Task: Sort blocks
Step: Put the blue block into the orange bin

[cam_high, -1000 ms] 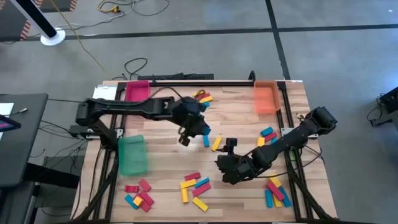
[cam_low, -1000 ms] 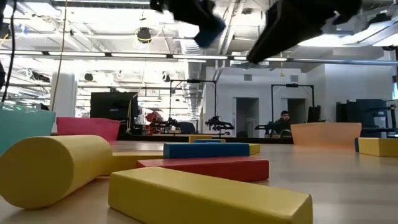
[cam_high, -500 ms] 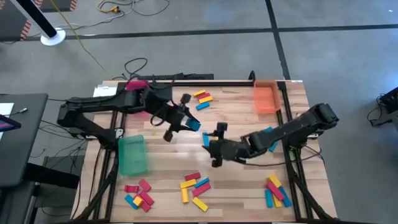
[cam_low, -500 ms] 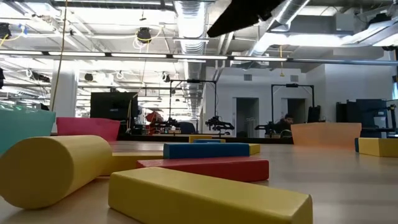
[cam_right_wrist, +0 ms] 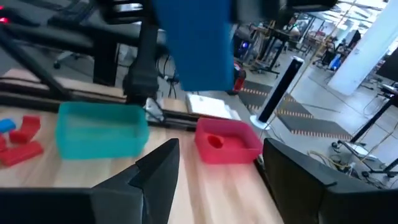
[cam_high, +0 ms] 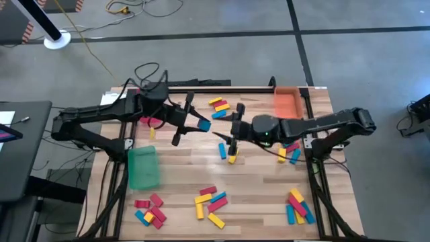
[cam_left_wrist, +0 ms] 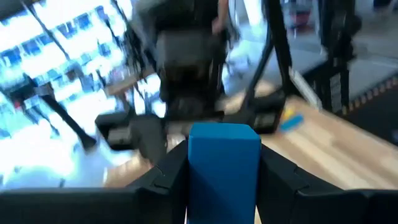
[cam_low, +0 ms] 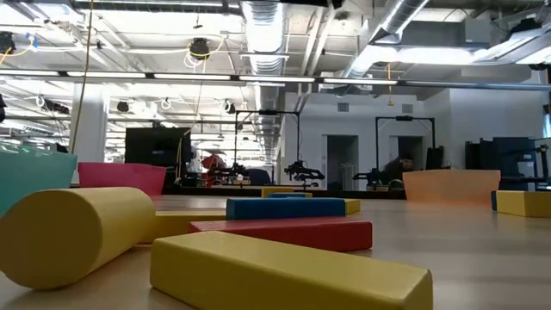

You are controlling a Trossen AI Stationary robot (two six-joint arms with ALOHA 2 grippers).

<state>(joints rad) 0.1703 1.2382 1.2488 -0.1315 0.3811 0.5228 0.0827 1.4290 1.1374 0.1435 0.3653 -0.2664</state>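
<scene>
left gripper: I see it clamped on a small solid blue rectangular block, held above the far-middle of the wooden table; in the left wrist view the blue block sits squarely between both dark fingers.
right gripper: fingers spread, nothing between them, hovering just right of the held block; its wrist view looks straight at that block.
key relation: block and right gripper face each other, close but apart. Held block's long axis runs roughly upright, seen nearly end-on in the high view.
trays: red plastic tray is far-left, just behind the left arm; green plastic tray is near-left; orange plastic tray is far-right.
which arm is nearer: left arm for red and green, right arm for orange.
my read: either a handoff to the right gripper or a left-side drop; I can't tell which.
loose blocks: one blue and one yellow lie on the table below the right gripper.
</scene>
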